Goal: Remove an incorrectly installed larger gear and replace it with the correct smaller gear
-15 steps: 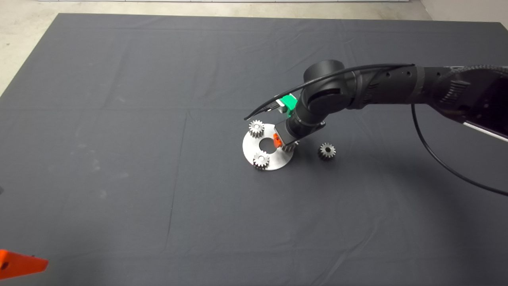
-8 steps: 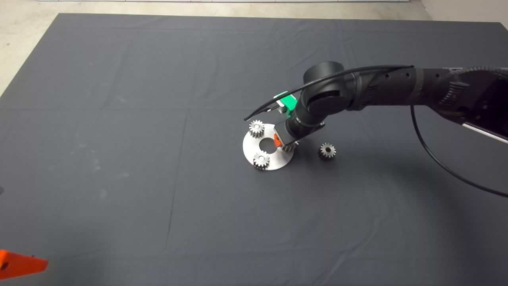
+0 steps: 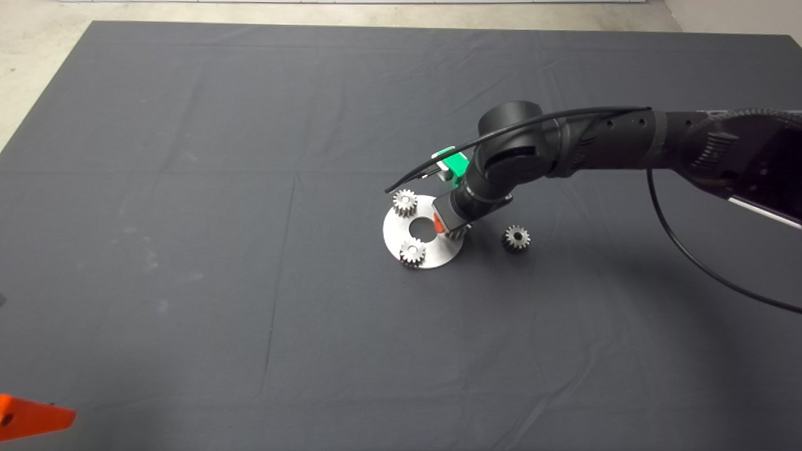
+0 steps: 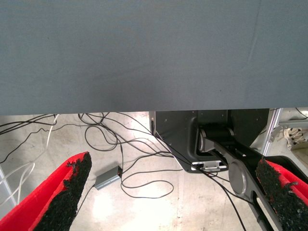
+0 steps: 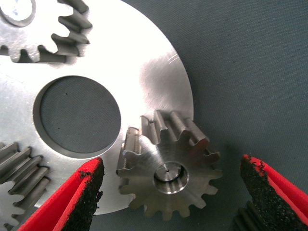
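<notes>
The right tool [image 5: 171, 192] hangs directly over the larger gear [image 5: 168, 175], its two red fingers spread wide, one pad [image 5: 86, 192] on the side of the gear toward the disc's centre hole [image 5: 77, 120], the other pad [image 5: 262, 187] out past the disc's edge, neither touching a tooth. The gear sits upright at the rim of the round steel disc [image 5: 144, 62], axis pointing up at the wrist, so a straight closing across its teeth looks like the move in hand.

Two brighter spur gears [image 3: 405, 202] [image 3: 413, 251] stand on the disc's other side. The smaller gear [image 3: 515, 238] lies on the mat beyond the disc's edge, on the right arm's side.

The left tool [image 3: 31, 416] waits open, far from the disc at the counter's near corner.
</notes>
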Tool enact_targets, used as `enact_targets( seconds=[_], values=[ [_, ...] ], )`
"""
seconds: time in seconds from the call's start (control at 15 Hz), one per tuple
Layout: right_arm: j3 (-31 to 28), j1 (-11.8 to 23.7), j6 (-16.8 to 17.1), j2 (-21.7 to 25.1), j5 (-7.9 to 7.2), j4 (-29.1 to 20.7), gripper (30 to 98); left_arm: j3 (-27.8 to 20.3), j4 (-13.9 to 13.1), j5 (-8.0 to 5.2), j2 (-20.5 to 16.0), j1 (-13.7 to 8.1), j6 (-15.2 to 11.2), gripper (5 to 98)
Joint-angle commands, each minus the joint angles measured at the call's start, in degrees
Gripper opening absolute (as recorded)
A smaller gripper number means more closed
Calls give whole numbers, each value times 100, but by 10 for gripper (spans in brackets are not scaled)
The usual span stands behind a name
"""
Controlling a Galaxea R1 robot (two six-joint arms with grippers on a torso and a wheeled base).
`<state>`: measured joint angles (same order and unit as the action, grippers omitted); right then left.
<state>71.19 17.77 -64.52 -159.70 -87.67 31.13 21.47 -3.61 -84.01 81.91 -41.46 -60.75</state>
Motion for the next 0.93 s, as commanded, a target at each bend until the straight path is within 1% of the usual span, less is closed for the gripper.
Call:
enact_targets(
  seconds=[0.0, 0.07, 0.13, 0.53, 0.6, 0.67, 0.87],
  values=[
    [-81, 130, -34, -14, -515, 178, 751, -65, -35, -46, -12, -12, 33, 884],
    [-72, 130, -34, -23, -506, 182, 717, -65, -35, -46, -12, -12, 36, 884],
    [-81, 130, -34, -32, -506, 182, 706, -65, -35, -46, -12, -12, 54, 885],
    [-78, 130, -34, -11, -506, 191, 706, -57, -35, -37, -12, -12, 63, 885],
    [-81, 130, -34, -28, -506, 191, 672, -57, -35, -37, -10, -12, 65, 885],
    [-81, 130, -34, -32, -506, 191, 653, -57, -35, -37, -12, -12, 63, 885],
    [-75, 121, -34, -26, -506, 191, 653, -57, -35, -40, -7, -12, 72, 884]
  ],
)
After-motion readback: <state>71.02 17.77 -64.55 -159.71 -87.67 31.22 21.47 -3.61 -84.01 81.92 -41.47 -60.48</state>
